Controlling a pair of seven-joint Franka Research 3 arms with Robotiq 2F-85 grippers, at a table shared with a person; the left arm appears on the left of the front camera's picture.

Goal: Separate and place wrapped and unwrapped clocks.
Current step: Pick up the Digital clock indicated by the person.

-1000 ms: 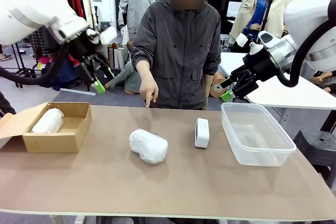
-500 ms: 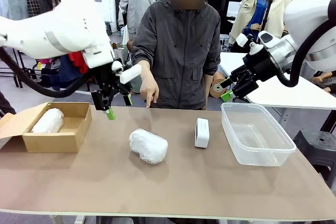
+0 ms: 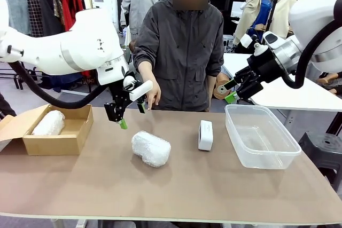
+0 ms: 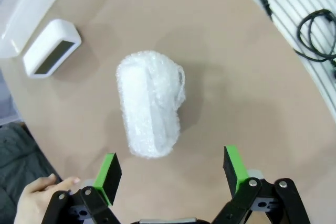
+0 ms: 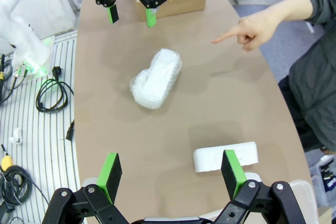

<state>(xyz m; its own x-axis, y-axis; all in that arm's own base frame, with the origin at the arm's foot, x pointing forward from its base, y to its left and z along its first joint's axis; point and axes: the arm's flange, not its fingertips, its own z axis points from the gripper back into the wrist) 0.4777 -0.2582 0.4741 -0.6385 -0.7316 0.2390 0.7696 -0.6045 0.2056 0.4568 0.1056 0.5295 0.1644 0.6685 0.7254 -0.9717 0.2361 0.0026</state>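
Note:
One wrapped clock (image 3: pixel 151 148) in white bubble wrap lies mid-table; it also shows in the wrist views (image 4: pixel 149 109) (image 5: pixel 156 78). My left gripper (image 3: pixel 132 116) hangs open well above the table, left of and behind it, fingers pointing down, nothing between them (image 4: pixel 172 170); the right wrist view shows it too (image 5: pixel 131 17). A second wrapped clock (image 3: pixel 48 123) rests inside the cardboard box (image 3: pixel 56 143). The bare white clock (image 3: pixel 205 135) stands on edge right of centre (image 4: pixel 51 48) (image 5: pixel 226 157). My right gripper (image 3: pixel 231 92) is open, raised behind the table's right end (image 5: pixel 171 167).
A clear plastic container (image 3: pixel 262 134) sits at the right end of the table. The person stands at the far side, one hand (image 3: pixel 152 95) pointing down at the table close to my left gripper. Cables (image 5: pixel 52 95) lie on the white ribbed platform past the near edge.
My left arm has swung right and down, from behind and right of the cardboard box to left of and behind the mid-table wrapped clock. The right arm and the person's pointing hand have stayed put.

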